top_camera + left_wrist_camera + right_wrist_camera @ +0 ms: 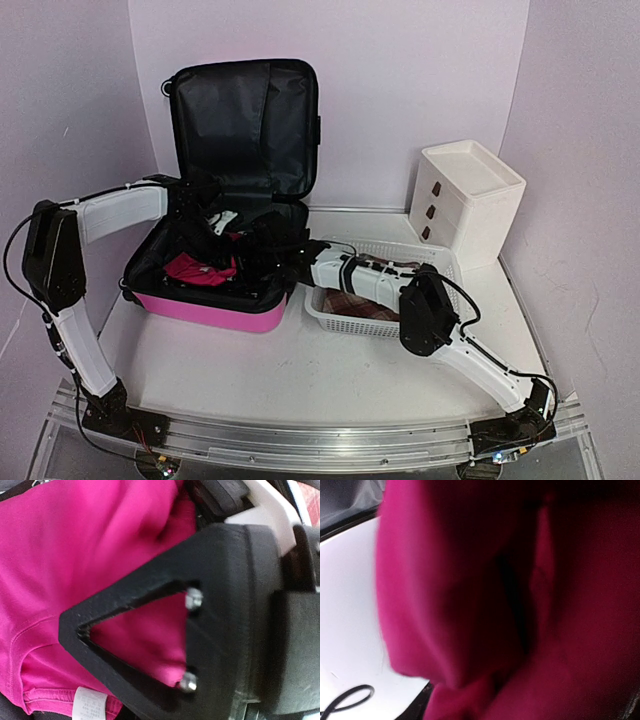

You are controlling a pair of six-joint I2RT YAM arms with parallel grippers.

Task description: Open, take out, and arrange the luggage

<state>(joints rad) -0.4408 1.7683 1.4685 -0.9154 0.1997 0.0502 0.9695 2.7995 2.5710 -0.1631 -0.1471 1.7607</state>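
White desk, lilac walls. Luggage is lying open at left rear, long axis running left-right, pink side facing near. Lid is standing upright against back wall, lining facing forward. Left claw is hanging pressed together over pink cloth in the base. Right claw is reaching in too, buried, can't tell its state. Basket is sitting just right of luggage, drawers behind it.
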